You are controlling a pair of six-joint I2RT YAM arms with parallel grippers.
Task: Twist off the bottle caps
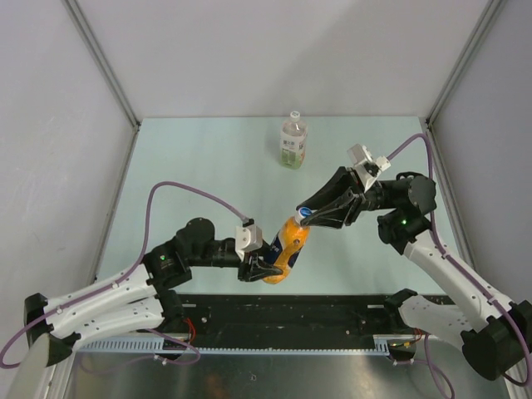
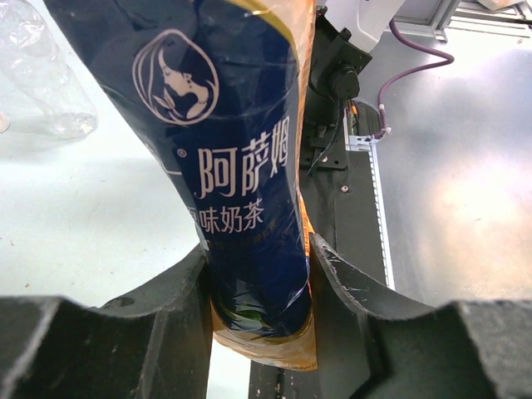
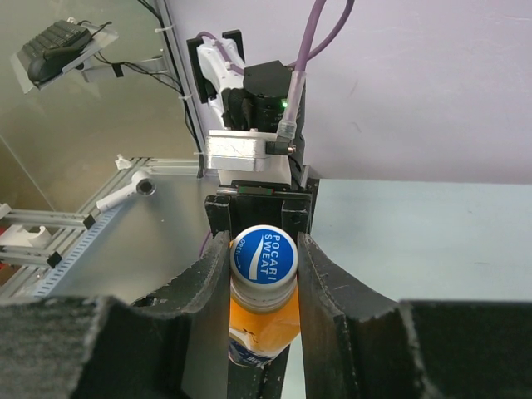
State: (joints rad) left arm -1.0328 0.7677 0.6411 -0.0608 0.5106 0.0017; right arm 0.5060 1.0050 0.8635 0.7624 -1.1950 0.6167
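An orange bottle (image 1: 287, 245) with a dark blue label is held tilted above the table. My left gripper (image 1: 268, 268) is shut on its lower body; in the left wrist view (image 2: 258, 291) the jaws press both sides of the label (image 2: 241, 166). Its blue cap (image 3: 263, 255), printed POCARI SWEAT, sits on the neck. My right gripper (image 3: 263, 259) is shut on that cap, one jaw against each side, and it also shows in the top view (image 1: 306, 216). A clear bottle (image 1: 293, 143) with a whitish cap (image 1: 293, 115) stands upright at the back.
A clear plastic bottle (image 2: 41, 75) shows at the upper left of the left wrist view. The black rail (image 1: 291, 312) runs along the near edge of the pale green table (image 1: 208, 166). Grey walls close in the left, right and back sides.
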